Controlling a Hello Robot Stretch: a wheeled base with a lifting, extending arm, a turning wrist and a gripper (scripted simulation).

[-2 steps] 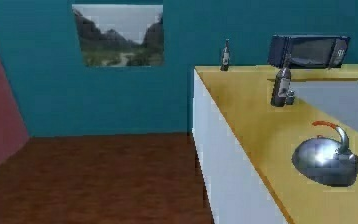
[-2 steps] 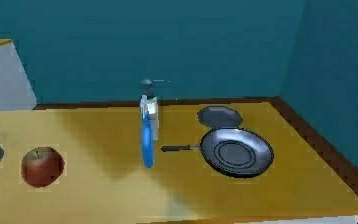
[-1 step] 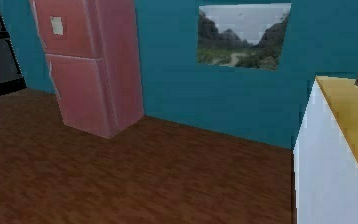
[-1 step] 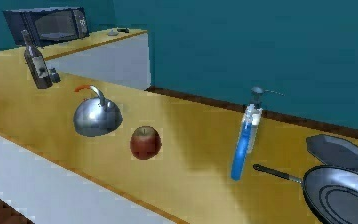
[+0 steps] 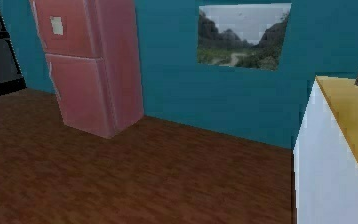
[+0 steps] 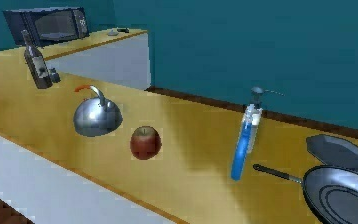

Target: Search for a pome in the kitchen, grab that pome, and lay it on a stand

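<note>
A small red-brown apple [image 6: 145, 142] rests on the yellow countertop [image 6: 47, 100] near the middle of the arm side view, just right of a shiny metal kettle [image 6: 96, 114]. The same counter's white front and yellow top [image 5: 339, 110] appear at the forward view's right edge.
On the counter stand a dark bottle [image 6: 33, 62], a blue spray bottle [image 6: 246, 140] and a dark pan and plate. A microwave [image 6: 47, 23] sits at the far left. A pink fridge [image 5: 87, 62], a landscape picture [image 5: 243, 36] on the teal wall and open wooden floor [image 5: 137, 175] lie ahead.
</note>
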